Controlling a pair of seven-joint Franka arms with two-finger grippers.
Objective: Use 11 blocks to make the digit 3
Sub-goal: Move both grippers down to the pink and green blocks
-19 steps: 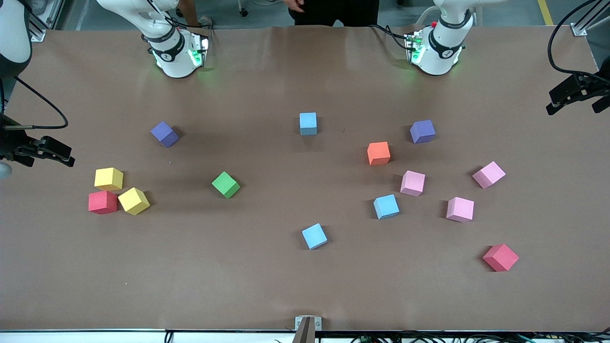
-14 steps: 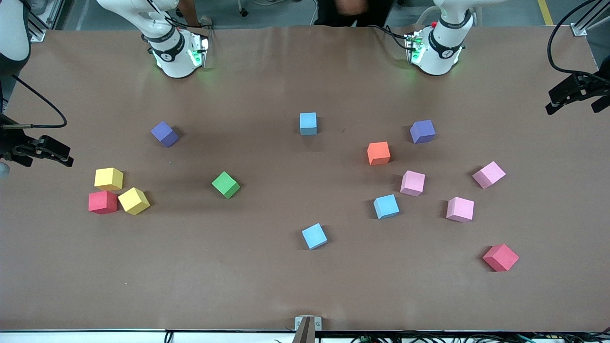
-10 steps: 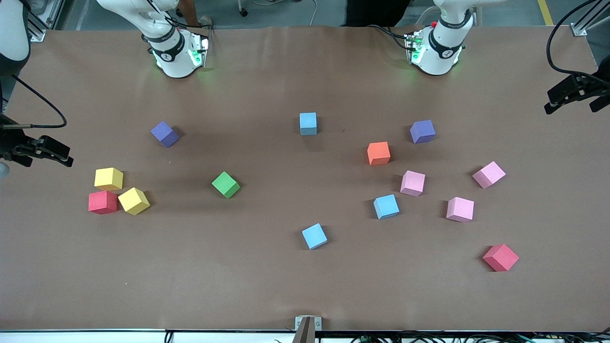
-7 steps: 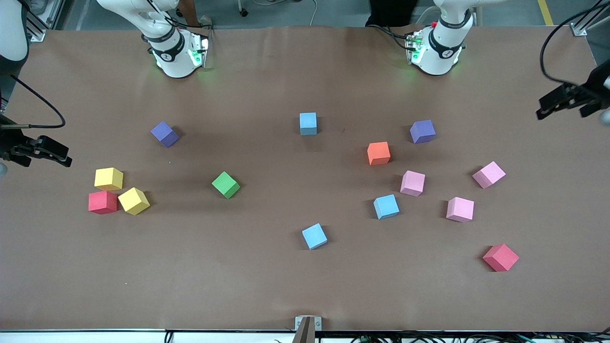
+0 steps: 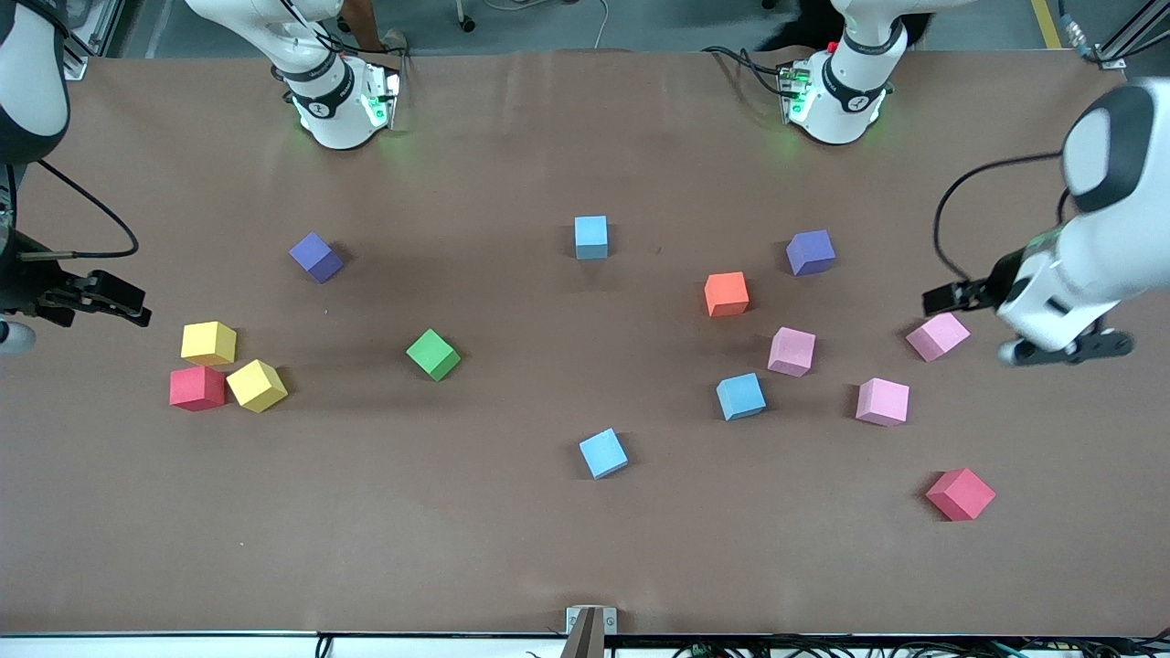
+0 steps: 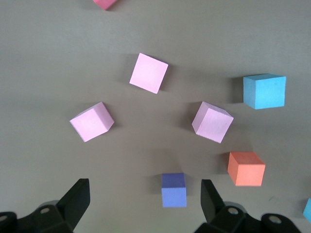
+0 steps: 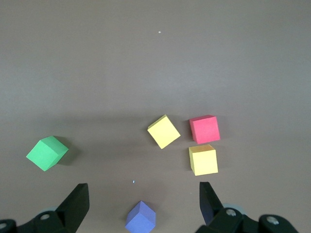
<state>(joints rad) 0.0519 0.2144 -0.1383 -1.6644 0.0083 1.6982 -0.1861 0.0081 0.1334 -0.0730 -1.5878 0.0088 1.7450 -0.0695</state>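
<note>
Fourteen small matte cubes lie scattered and apart on the brown table (image 5: 512, 548), with no figure formed: three blue, three pink, two purple, two yellow, two red, one orange, one green.

A blue cube (image 5: 591, 237) sits mid-table. The orange cube (image 5: 727, 293), a purple cube (image 5: 811, 251) and a pink cube (image 5: 938, 335) lie toward the left arm's end. A red cube (image 5: 196, 387) touches a yellow cube (image 5: 257, 385) toward the right arm's end, with the green cube (image 5: 433, 354) nearby.

Since the earlier frames the left gripper (image 6: 143, 201) has swung in over the pink cubes, jaws apart and empty. The right gripper (image 7: 141, 201) has barely shifted; it waits over its end of the table, jaws apart and empty.

In the front view the left gripper's fingers are visible beside its wrist, and the right gripper is cut off at the frame edge.
</note>
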